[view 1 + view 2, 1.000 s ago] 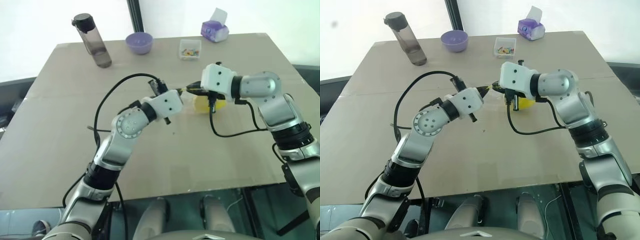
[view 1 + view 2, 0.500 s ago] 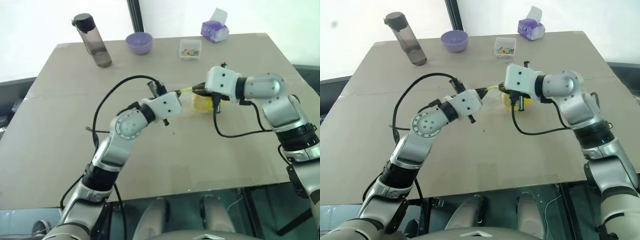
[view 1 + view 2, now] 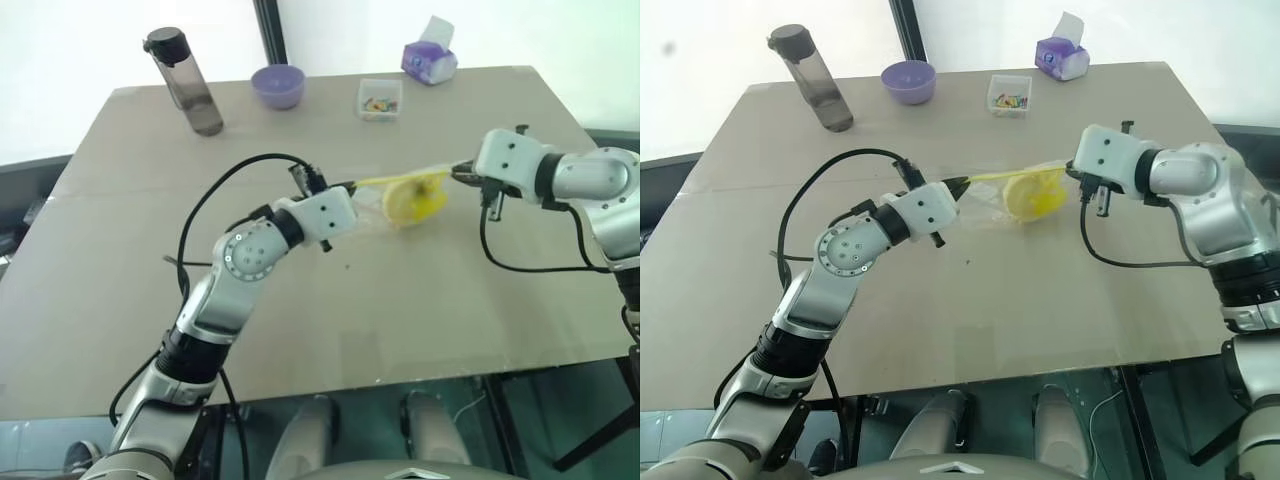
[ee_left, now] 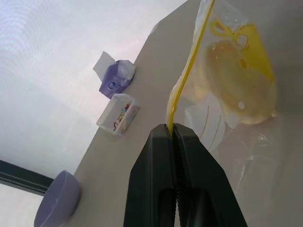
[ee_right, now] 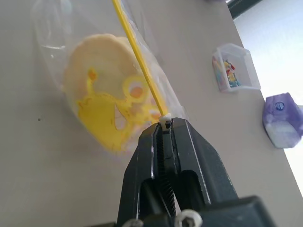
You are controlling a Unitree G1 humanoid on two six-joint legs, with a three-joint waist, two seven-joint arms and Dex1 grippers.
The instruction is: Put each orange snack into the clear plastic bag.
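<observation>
**Bun in the bag, bag held between two grippers**

Near the middle of the head views, a crinkly clear plastic zip bag [image 3: 400, 198] with a yellow strip along its top edge hangs stretched between the two arms, above the tan tabletop [image 3: 420, 300]. Inside it sits the round yellow-orange bun [image 3: 415, 200], which shows through the film in both wrist views; a yellow cartoon print on the bag lies across it.

The left gripper [image 4: 171, 130] has its two black fingers pressed tight together on one end of the yellow strip, centre-left in the head views. The right gripper [image 5: 164, 124] pinches the other end in the same way, its fingers closed on the strip at the centre-right of the frame. The strip runs taut from one to the other.

Along the far edge of the table, across the top of the frame from left to right, stand a smoky grey water bottle with a black cap [image 3: 185, 82], a small lilac bowl [image 3: 278, 85], a small clear box of coloured bits [image 3: 380, 100] and a purple tissue pack [image 3: 430, 62]. All four stand well apart from the bag.
</observation>
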